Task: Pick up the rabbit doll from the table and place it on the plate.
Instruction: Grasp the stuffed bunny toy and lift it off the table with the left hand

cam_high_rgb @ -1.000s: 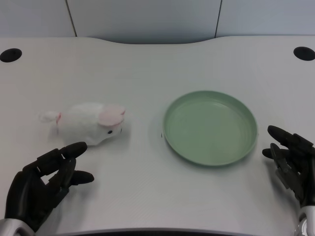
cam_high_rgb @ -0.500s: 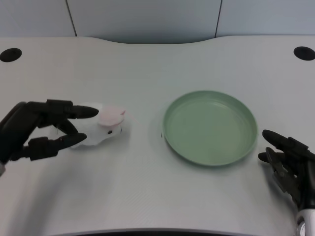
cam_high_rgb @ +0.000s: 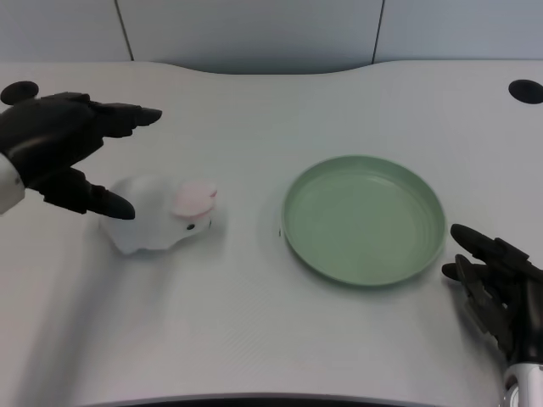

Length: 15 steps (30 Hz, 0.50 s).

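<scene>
Head view: I see the rabbit doll (cam_high_rgb: pixel 161 222) lying on the white table (cam_high_rgb: pixel 254 322) at about nine o'clock from the picture's centre, its pink ear and face turned toward three o'clock. My left hand (cam_high_rgb: pixel 59 144) sits at roughly ten o'clock, above and behind the doll's rear end. Its fingers are spread apart and hold nothing; the upper fingers reach toward two o'clock, and the lower one overlaps the doll's back edge, though I cannot tell whether it touches. The green plate (cam_high_rgb: pixel 363 170) lies at three o'clock from the doll, well apart from it. Two dark round holes (cam_high_rgb: pixel 525 91) mark the table's far corners.
</scene>
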Each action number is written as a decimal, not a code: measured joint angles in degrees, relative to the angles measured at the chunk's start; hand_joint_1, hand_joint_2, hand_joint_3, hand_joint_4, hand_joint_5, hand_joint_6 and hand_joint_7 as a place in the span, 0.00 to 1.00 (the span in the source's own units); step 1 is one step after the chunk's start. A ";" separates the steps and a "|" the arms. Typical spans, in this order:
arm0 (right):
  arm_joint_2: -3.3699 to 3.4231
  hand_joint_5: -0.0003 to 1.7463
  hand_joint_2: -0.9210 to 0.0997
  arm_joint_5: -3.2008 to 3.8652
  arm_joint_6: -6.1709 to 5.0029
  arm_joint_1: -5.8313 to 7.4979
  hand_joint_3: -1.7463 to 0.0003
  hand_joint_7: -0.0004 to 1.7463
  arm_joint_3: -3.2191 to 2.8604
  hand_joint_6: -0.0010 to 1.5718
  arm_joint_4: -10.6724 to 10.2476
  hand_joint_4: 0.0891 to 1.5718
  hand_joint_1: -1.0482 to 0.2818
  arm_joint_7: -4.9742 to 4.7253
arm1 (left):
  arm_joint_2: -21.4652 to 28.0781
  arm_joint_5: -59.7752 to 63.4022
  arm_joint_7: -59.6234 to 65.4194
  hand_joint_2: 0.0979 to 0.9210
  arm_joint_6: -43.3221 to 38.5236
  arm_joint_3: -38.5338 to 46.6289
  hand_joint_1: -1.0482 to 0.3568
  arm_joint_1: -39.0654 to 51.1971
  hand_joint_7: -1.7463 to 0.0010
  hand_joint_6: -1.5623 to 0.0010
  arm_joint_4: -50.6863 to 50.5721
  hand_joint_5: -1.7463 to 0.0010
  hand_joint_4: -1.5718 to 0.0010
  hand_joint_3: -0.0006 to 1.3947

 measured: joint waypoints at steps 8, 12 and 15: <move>-0.60 0.50 0.00 0.07 0.48 0.62 0.82 0.00 0.15 0.58 -0.63 0.38 0.52 1.20 | -3.15 7.64 2.48 0.96 2.95 -9.86 0.00 -10.08 1.00 0.97 15.51 0.99 0.99 0.01; -0.68 0.50 0.00 0.21 0.47 0.80 0.82 0.00 0.04 0.58 -0.66 0.38 0.54 2.00 | -6.60 9.87 5.84 0.98 2.30 -13.95 0.00 -14.57 1.00 0.97 24.17 1.00 0.99 0.01; -0.64 0.49 0.00 0.62 -0.14 0.87 0.83 0.01 -0.19 0.59 -0.60 0.38 0.53 2.27 | -9.36 10.37 7.73 0.99 1.92 -16.15 0.00 -17.29 0.99 0.97 30.35 0.99 0.98 0.01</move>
